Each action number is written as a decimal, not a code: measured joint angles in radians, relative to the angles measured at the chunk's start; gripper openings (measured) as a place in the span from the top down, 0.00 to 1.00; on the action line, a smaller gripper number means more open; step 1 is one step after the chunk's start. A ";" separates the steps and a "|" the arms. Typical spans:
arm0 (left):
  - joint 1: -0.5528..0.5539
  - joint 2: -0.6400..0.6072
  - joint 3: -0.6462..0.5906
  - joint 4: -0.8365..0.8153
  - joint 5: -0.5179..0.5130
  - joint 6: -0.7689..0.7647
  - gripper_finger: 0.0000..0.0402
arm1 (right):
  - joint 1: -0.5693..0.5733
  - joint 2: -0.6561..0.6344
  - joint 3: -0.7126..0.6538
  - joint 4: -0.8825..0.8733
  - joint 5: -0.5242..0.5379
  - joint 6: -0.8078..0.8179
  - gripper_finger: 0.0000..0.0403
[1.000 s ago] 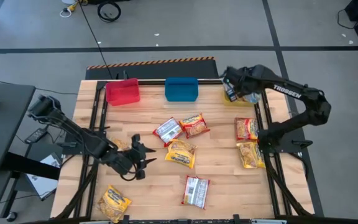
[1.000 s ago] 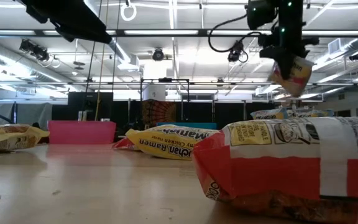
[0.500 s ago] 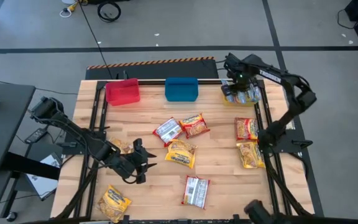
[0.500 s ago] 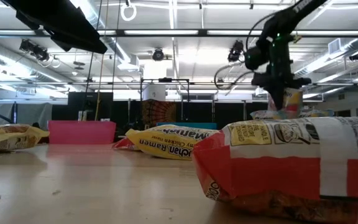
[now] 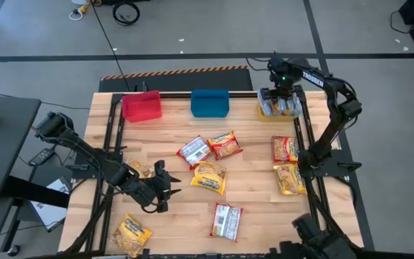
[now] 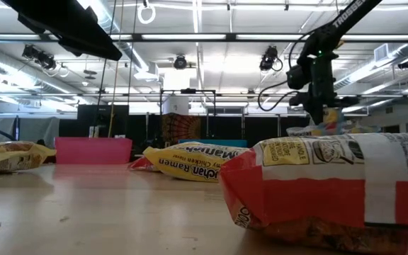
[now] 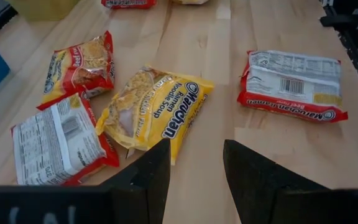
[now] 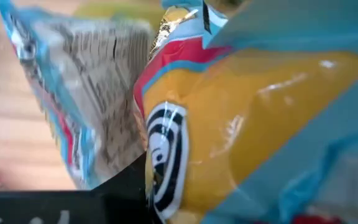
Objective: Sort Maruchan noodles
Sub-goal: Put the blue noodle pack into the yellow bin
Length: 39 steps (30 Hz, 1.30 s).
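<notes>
Several Maruchan packets lie flat on the wooden table: a yellow one [image 5: 209, 177] [image 7: 157, 112], red ones [image 5: 194, 151] [image 5: 225, 144] [image 5: 226, 220] [image 5: 284, 149], and yellow ones [image 5: 290, 179] [image 5: 132, 234]. My left gripper [image 5: 160, 191] [image 7: 196, 177] is open and empty, well above the table just left of the middle yellow packet. My right gripper [image 5: 282, 99] [image 6: 323, 113] points down into the yellow bin [image 5: 264, 114] at the far right and is shut on a pale blue packet [image 8: 247, 118]. Other pale blue packets [image 8: 61, 93] lie in that bin. My right gripper holds the pale blue packet between its two fingers [image 8: 126, 186], coming from above and pointing down. The packet fills the wrist view, so which edge the fingers are on is hidden. The packet's lower part [image 6: 326, 129] is down among the other packets in the yellow bin.
A red bin [image 5: 141, 106] and a blue bin [image 5: 210, 103] stand along the far edge. One more yellow packet [image 5: 141, 169] lies beside my left arm. Bare wood shows at the table's near middle and left of centre.
My right gripper has carried the pale blue packet from high above the table down into the yellow bin, moving a little toward the right edge and turning about. The packet has gone from hanging clear to sitting among the bin's packets.
</notes>
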 joint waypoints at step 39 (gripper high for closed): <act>0.076 -0.005 0.176 -0.219 0.056 0.061 0.62 | 0.081 0.108 -0.117 0.218 0.023 0.074 0.62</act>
